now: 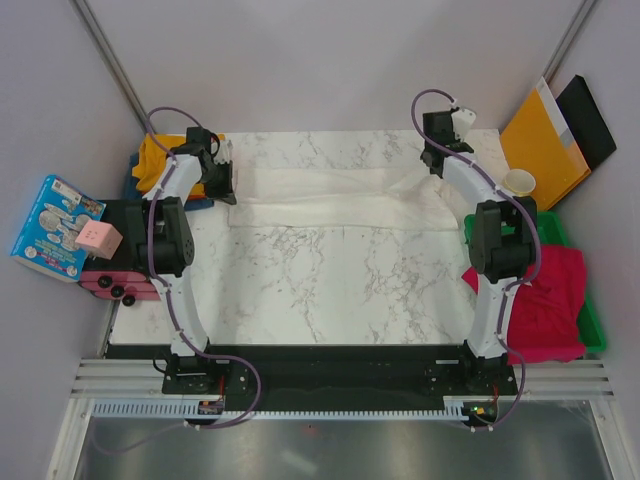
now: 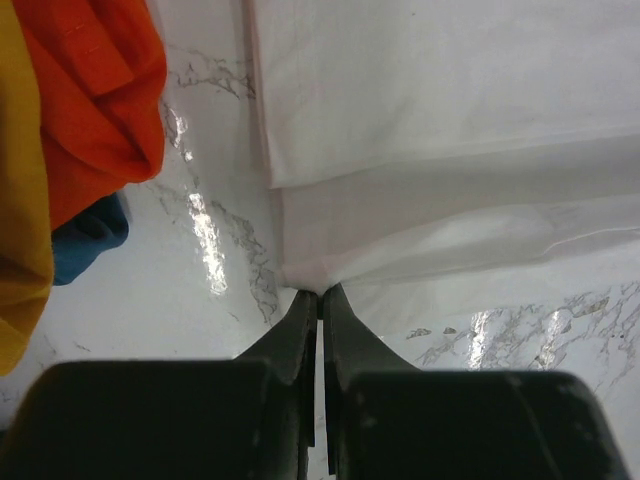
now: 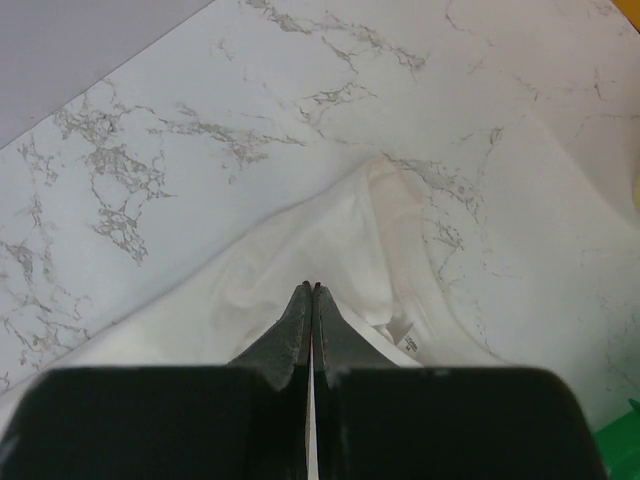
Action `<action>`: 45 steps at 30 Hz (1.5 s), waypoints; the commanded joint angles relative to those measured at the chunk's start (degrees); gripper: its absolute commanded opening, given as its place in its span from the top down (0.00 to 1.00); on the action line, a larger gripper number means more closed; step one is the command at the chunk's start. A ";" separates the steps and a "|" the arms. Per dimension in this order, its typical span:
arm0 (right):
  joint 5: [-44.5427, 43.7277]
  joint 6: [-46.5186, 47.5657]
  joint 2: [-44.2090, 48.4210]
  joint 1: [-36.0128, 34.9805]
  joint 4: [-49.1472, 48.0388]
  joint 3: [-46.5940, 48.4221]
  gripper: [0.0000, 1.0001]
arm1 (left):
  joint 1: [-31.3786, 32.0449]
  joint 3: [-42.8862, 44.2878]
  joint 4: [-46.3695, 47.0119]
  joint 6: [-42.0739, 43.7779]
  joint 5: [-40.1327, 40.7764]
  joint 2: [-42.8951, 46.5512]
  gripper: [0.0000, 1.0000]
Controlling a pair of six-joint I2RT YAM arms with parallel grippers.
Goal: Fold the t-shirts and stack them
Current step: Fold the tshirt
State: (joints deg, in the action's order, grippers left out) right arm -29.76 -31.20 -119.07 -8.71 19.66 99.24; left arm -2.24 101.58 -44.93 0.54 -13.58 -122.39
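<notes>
Fold-and-stack work is well along. Only the white t-shirt is laid out. It stretches as a long, wrinkled band across the far part of the marble table, with one layer already doubled over along its length. I see a stack of folded shirts at the far left, so I judge this shirt half folded, three others done and only the crimson-pink one not yet started.

My left gripper is at the white t-shirt's left end. Its fingers are pressed together, with a corner of the white cloth pinched between the tips. My right gripper is at the opposite end, near the collar and its small label. Its fingers are also closed tight, and the cloth bunches at their tips, so it seems to be gripping the shirt.

Just left of the white t-shirt lies a stack of folded shirts: the orange shirt, the mustard yellow shirt and the blue shirt underneath. Right of the white t-shirt and nearer my bases, the crimson-pink shirt sits crumpled on the green tray.
</notes>
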 commanded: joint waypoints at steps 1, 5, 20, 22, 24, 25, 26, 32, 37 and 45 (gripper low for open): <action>0.23 0.00 -0.90 0.97 -1.82 1.30 1.00 | -0.57 -0.59 0.19 -0.89 1.02 0.75 0.98; 0.58 0.26 -2.13 1.06 -1.99 2.36 1.00 | -0.57 -0.42 0.19 -1.06 0.84 0.05 0.98; 1.19 0.53 -7.49 1.06 -1.73 8.33 1.00 | -0.57 2.30 0.19 -0.97 0.84 -3.12 0.98; 1.54 0.53 -8.02 0.98 -1.73 9.21 1.00 | -0.57 3.01 0.10 -0.97 0.84 -3.47 0.98; 1.90 0.44 -8.37 1.06 -1.90 9.57 1.00 | -0.49 3.80 0.10 -0.97 0.84 -3.91 0.98; 2.16 0.53 -8.90 0.98 -1.82 10.26 1.00 | -0.48 4.06 0.10 -0.97 0.93 -4.17 0.98; 2.25 0.35 -9.25 1.06 -1.82 10.53 1.00 | -0.57 4.59 0.19 -0.97 1.01 -4.44 0.98; 4.44 1.31 -9.78 0.98 -3.04 11.50 0.86 | -0.48 5.91 0.28 -1.15 1.28 -4.44 0.81; 4.80 1.85 -5.48 0.27 -4.72 9.48 0.46 | -0.48 3.80 4.58 -2.90 1.19 1.34 0.42; 8.13 0.18 6.45 -2.53 -4.72 -3.75 0.76 | -0.13 2.14 5.29 -3.44 -4.94 6.54 0.37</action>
State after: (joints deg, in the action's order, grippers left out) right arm -24.12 -29.69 -122.26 -8.99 16.84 102.98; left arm -2.66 104.60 -41.82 -1.28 -13.26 -121.69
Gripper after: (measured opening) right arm 0.542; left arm 0.663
